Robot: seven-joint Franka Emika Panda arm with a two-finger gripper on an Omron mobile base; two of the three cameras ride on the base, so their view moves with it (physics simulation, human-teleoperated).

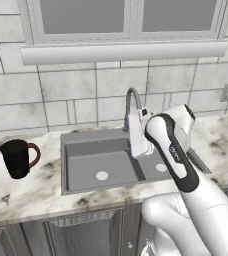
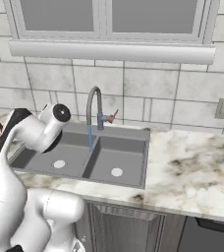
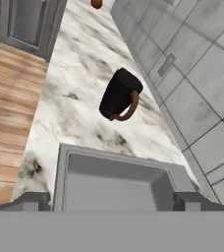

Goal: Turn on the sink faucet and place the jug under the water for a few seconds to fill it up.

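Hand view: plain black jug (image 3: 118,93), unlabelled.

We are looking at a home kitchen. A dark grey double-basin sink (image 2: 119,152) is set into a marbled stone counter (image 2: 192,167), with a gooseneck faucet (image 2: 95,106) behind it running a thin stream of water (image 2: 90,138). The wall is covered in large pale tiles (image 1: 66,90) under a window sill (image 1: 121,50), grey cabinet doors (image 1: 86,232) sit below the counter, and a black jug (image 1: 17,157) stands beside the sink. Wood flooring (image 3: 8,123) shows in the hand view.
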